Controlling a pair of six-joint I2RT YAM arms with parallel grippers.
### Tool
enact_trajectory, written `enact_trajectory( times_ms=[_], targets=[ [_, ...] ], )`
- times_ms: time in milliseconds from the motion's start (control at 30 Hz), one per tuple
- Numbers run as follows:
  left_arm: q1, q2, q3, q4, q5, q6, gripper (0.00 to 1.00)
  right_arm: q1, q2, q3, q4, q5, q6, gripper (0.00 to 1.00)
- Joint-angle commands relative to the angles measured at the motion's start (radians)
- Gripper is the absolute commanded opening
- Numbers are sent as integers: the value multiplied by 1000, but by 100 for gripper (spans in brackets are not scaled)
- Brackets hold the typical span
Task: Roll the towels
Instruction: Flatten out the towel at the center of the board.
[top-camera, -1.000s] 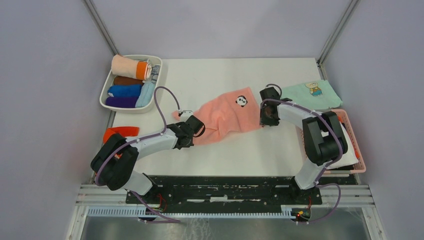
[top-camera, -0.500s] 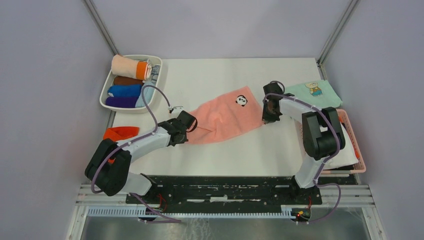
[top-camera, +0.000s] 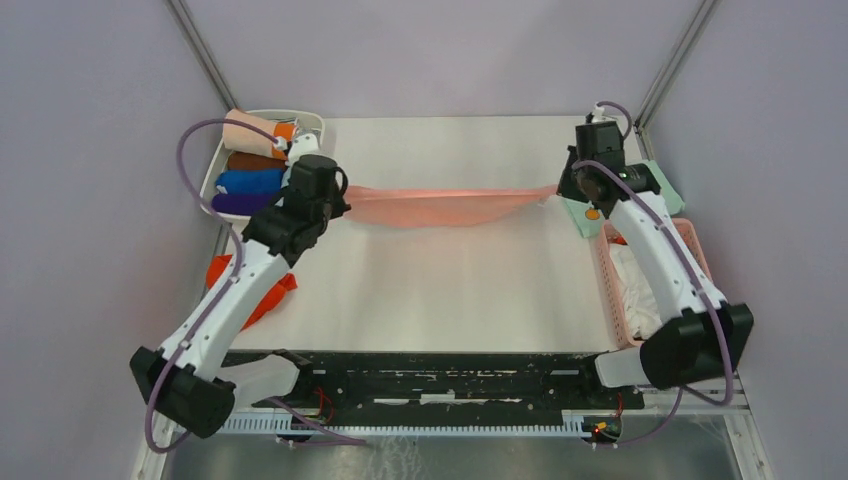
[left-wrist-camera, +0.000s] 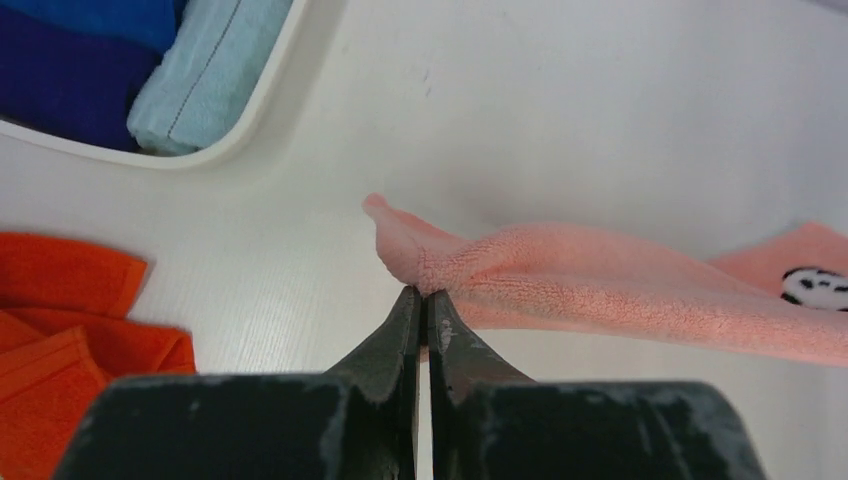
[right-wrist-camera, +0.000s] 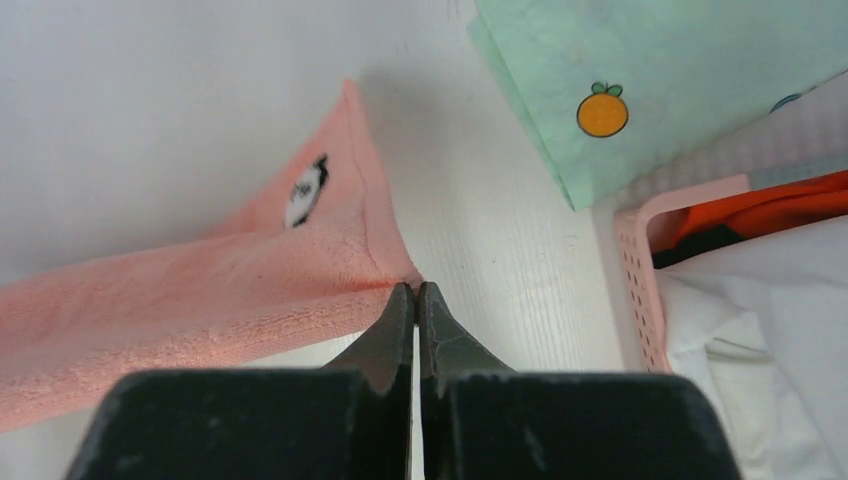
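Observation:
The pale pink towel (top-camera: 445, 205) with a small panda print (right-wrist-camera: 305, 190) hangs stretched in a long band above the table, between both arms. My left gripper (left-wrist-camera: 424, 292) is shut on the towel's left corner (left-wrist-camera: 420, 250), near the white tray. My right gripper (right-wrist-camera: 416, 287) is shut on the opposite corner (right-wrist-camera: 385, 265), at the back right. A red-orange towel (top-camera: 250, 285) lies crumpled at the table's left edge, partly under the left arm; it also shows in the left wrist view as the orange cloth (left-wrist-camera: 60, 330).
A white tray (top-camera: 210, 205) at the back left holds several rolled cloths. A mint-green cloth (right-wrist-camera: 660, 80) lies at the back right, over a pink basket (top-camera: 610, 270) with white and orange fabric inside.
Both arms have lifted and swung outward and back, pulling the pink towel from lying flat into a taut band. The right gripper shut on its corner.

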Motion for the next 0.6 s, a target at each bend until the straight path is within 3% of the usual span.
enact_trajectory(
  times_ms=[0,300,433,567],
  targets=[
    [8,-163,99,-111,-59,68,3,-6,-203,40,-112,43,-7,0],
    [9,-428,126,-253,83,27,4,-5,-482,72,-316,-25,-69,0],
    [8,-419,106,-293,115,22,5,-5,-481,75,-337,-76,-60,1],
    [8,-352,-5,-228,90,8,5,-6,-393,20,-256,-84,-45,0]
  ],
)
